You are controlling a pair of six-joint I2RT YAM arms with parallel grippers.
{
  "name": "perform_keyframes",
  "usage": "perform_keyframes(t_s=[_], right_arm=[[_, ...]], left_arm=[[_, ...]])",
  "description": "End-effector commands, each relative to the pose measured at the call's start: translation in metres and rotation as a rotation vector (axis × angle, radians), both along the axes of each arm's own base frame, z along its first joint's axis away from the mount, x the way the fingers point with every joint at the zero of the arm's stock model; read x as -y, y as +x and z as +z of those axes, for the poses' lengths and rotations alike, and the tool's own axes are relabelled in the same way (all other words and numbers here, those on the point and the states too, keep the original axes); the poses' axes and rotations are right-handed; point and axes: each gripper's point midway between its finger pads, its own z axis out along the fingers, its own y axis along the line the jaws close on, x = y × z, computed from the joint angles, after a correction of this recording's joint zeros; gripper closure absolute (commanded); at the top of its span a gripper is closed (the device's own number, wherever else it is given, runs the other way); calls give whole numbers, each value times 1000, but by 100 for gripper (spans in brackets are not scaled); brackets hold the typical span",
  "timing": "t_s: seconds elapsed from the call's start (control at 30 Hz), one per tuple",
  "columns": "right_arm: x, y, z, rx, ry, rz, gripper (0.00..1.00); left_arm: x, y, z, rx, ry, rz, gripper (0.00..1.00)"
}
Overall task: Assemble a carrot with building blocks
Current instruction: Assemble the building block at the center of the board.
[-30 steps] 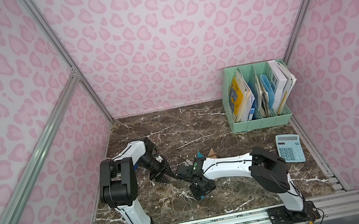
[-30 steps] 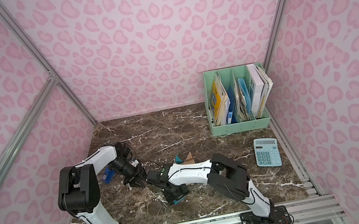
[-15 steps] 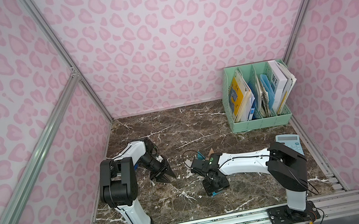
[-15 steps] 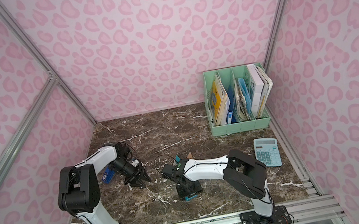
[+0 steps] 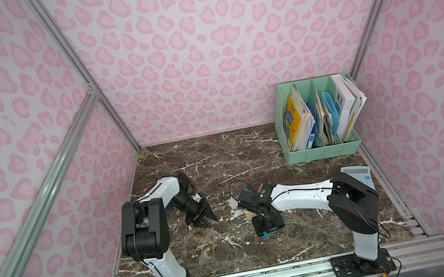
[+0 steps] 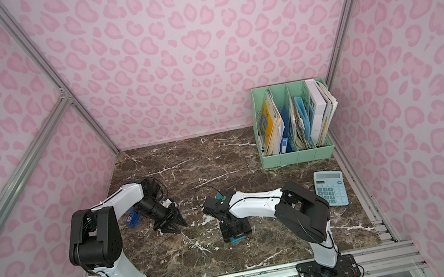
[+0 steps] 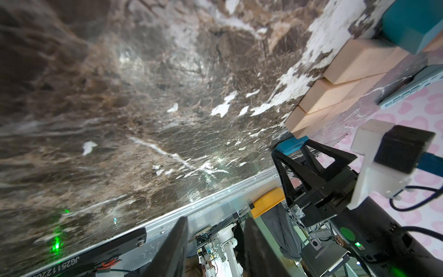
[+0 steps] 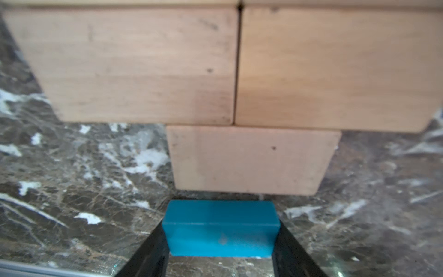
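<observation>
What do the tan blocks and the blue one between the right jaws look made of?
The tan blocks look like unfinished light wood: matte, with faint grain and small dark specks. The blue block is an even blue, smooth with a slight sheen and no visible grain; it could be painted wood or plastic, I cannot tell which.

Carrot (image 5: 270, 233) mostly beneath right arm (image 5: 302, 196)

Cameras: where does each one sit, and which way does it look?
Top views: high at the front, looking down on the table; left arm and right arm show.
Left wrist: low, looking across at the right arm; own jaws show.
Right wrist: close over the blue block, facing tan blocks; jaws flank it.
Shared: both wrist views show the blue block.
</observation>
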Motion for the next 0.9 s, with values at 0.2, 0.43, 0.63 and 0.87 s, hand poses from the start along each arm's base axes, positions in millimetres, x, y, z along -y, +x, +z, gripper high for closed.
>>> perform_keyframes(t_s=[0.2,0.43,0.63,0.87], right_arm=[[7,10,0,28,-22,-3,40],[9,16,0,37,-21,-5,39],[6,23,4,51,-8,-1,39],[3,22,1,36,2,4,38]], left_arm=[[1,0,4,1,-5,18,60],[1,-2,5,3,1,24,60],[0,-1,5,-2,3,27,60],[0,0,5,-2,3,27,60]])
